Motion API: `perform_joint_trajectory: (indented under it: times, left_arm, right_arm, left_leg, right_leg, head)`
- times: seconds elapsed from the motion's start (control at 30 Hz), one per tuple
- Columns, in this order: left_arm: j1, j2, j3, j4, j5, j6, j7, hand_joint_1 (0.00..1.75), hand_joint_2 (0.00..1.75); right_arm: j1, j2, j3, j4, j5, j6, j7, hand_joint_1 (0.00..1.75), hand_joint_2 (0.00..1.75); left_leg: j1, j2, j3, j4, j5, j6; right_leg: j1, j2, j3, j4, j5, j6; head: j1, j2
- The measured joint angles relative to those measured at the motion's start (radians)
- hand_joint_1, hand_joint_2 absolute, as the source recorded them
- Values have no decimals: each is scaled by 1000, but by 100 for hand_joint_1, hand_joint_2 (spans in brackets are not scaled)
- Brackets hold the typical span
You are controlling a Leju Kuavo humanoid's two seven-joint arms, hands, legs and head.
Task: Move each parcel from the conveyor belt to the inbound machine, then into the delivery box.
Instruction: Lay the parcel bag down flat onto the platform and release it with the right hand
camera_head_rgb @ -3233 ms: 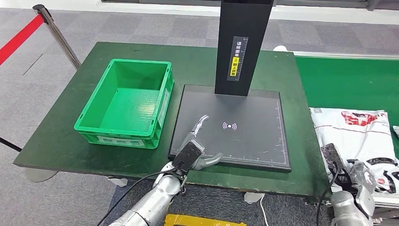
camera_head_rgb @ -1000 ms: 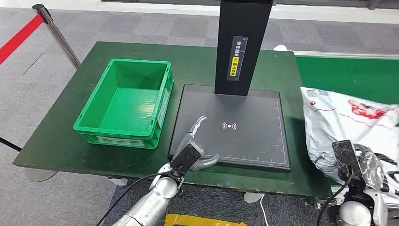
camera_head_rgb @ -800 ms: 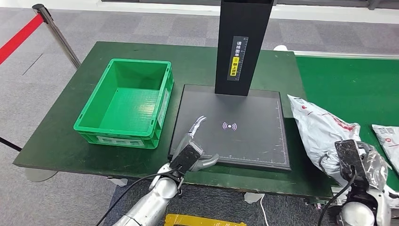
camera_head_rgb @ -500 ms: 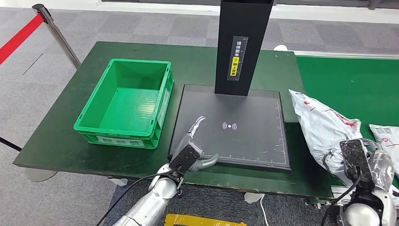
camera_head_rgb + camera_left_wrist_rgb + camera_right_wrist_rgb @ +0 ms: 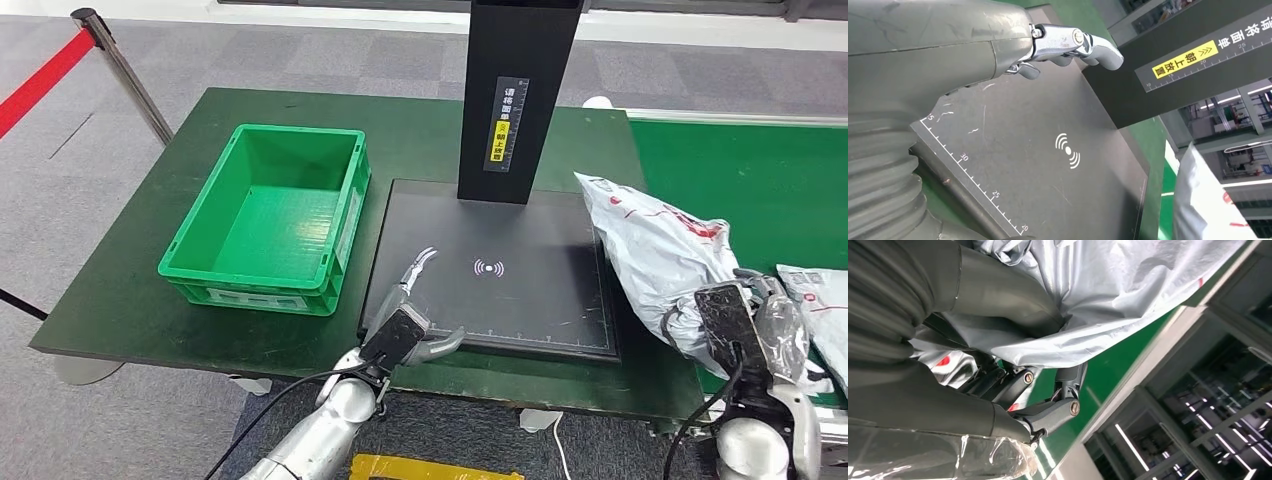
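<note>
Presently right hand [image 5: 752,335], fingers [image 5: 1048,417] clenching crinkled white plastic parcel [image 5: 655,250], is carrying it toward flat black scanner plate [image 5: 500,270] for scanning; left hand [image 5: 415,315] is resting released.

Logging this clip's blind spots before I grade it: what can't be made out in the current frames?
- Right hand's fingers: head view, hidden behind its wrist camera and the grey parcel; right wrist view, partly buried in the bag.
- Second parcel on the conveyor belt: cut off by the head view's right edge.
- Parcel print: crumpled, unreadable.
- Inbound machine's column top: cut off by the upper edge.
- Left hand: contact with the plate unclear.
</note>
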Motion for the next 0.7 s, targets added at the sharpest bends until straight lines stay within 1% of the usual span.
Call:
perform_joint_trajectory:
  times: [0.17,0.3,0.57,0.7]
  left_arm:
    - [-1,0,0,7,14,-1,-17,0,175]
    - [-2,-1,0,10,26,-2,-27,0,175]
    - [-5,-3,-1,26,62,-2,-51,0,175]
    - [-7,-4,-3,35,71,0,-60,0,175]
  right_arm:
    - [-49,0,65,23,1,29,-9,175,175]
    - [-85,0,160,46,16,53,2,175,175]
    - [-135,-1,313,100,19,66,13,175,175]
    - [-146,-4,368,118,14,67,13,175,175]
  left_leg:
    - [0,0,0,0,0,0]
    - [0,0,1,0,0,0]
    - [0,1,1,0,0,0]
    - [0,0,1,0,0,0]
  right_leg:
    - [0,0,0,0,0,0]
    - [0,1,0,0,0,0]
    - [0,2,0,0,0,0]
    - [0,1,0,0,0,0]
  head:
    - [0,0]
    - [0,0]
    - [0,0]
    - [0,0]
